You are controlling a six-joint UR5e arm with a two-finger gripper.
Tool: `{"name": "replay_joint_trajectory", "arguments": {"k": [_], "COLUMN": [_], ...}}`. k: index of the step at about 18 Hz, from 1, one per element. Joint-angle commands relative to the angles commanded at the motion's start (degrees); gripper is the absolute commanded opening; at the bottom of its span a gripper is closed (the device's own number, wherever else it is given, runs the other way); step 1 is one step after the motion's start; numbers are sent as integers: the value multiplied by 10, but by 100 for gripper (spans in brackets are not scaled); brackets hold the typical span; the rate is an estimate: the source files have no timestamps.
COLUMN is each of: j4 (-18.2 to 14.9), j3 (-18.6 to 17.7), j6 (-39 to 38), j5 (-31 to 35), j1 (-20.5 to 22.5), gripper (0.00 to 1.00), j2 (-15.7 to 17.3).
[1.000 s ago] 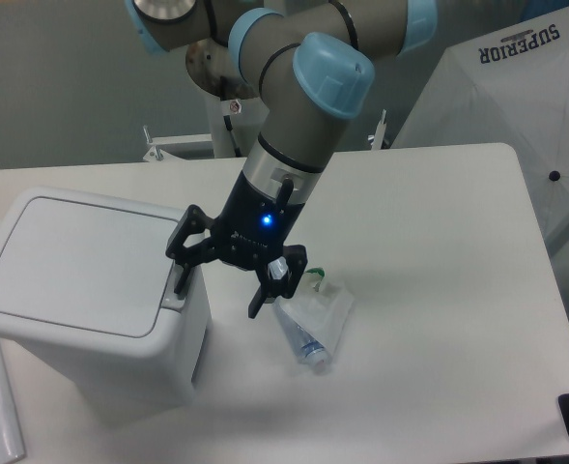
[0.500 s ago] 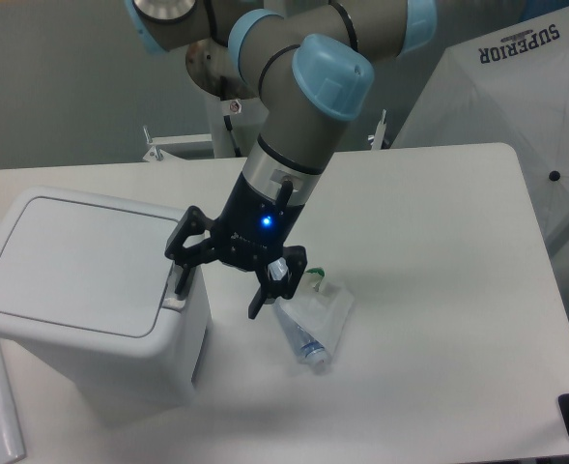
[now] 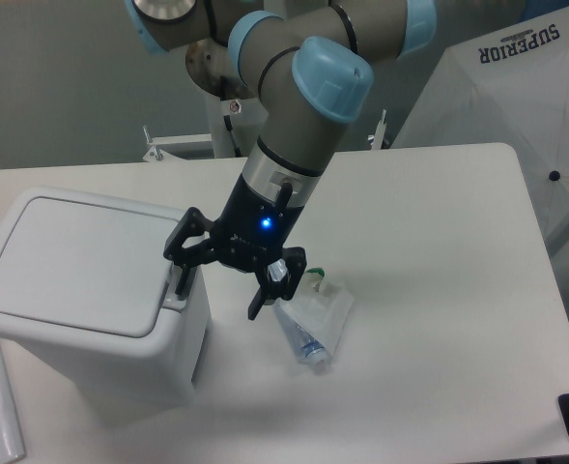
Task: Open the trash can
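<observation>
at your left, the trash can (image 3: 81,290) sits on the table (image 3: 439,242), lid down. your gripper (image 3: 218,288) is spread wide, holding nothing, one fingertip (image 3: 180,283) at the can's grey tab. a crushed bottle (image 3: 313,324) lies just right.

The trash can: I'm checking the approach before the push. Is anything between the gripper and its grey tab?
Nothing visible. The open gripper has one finger at the grey push tab of the white boxy plastic trash can; the crushed clear plastic bottle lies on the gripper's other side.
</observation>
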Motion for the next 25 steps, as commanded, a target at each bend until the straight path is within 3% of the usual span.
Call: {"name": "replay_joint_trajectory", "arguments": {"k": [10,25], "j4": [-1,18], "j3": [7,13], "j6": [-1,39], "j5": [-4,-4], "j1": [12,114], "gripper": [100,100], "j2": [2,-10]}}
